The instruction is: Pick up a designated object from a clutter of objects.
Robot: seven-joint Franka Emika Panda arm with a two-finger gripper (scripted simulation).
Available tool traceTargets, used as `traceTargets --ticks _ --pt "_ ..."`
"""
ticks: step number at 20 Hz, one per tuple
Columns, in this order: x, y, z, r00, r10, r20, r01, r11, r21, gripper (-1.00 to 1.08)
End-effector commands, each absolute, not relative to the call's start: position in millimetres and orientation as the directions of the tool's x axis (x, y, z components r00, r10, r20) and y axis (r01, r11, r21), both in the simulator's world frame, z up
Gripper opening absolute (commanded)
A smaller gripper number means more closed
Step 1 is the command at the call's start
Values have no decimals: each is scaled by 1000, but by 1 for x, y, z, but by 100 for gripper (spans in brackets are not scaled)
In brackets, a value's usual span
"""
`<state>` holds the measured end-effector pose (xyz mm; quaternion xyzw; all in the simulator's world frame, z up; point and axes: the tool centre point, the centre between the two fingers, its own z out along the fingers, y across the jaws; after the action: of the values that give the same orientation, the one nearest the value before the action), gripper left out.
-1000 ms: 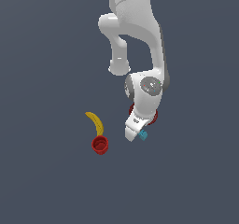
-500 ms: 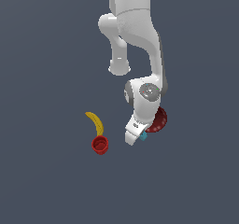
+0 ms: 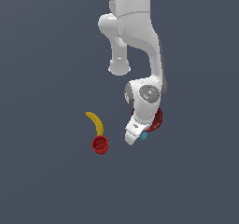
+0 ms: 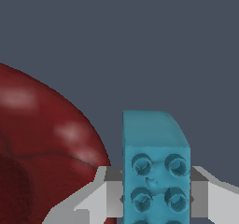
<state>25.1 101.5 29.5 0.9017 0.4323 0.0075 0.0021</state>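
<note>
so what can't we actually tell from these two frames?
- Cyan piece: lower end cut off by the wrist view's edge; in the exterior view only a corner shows past the gripper.
- Bowl: cropped in the wrist view, mostly behind the arm in the exterior view.
- Lift-off: neither view shows whether the piece is clear of the floor.
- Banana, cup: outside the wrist view.

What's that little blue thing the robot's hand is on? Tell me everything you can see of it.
It is a small cyan-blue block that looks like smooth plastic, with one rounded corner and a face carrying two rows of round studs with hollow centres. In the wrist view it sits between the two grey fingers of the hand, which press on its opposite sides. The dark red bowl lies close beside it; contact there is unclear. In the exterior view only a cyan speck shows beside the hand.
</note>
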Motion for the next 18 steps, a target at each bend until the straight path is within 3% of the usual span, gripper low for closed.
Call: traceTargets --ticks 1,18 --pt "20 99 22 628 778 0 778 -628 0 -100" --pt "16 83 94 627 779 11 779 -627 12 -100"
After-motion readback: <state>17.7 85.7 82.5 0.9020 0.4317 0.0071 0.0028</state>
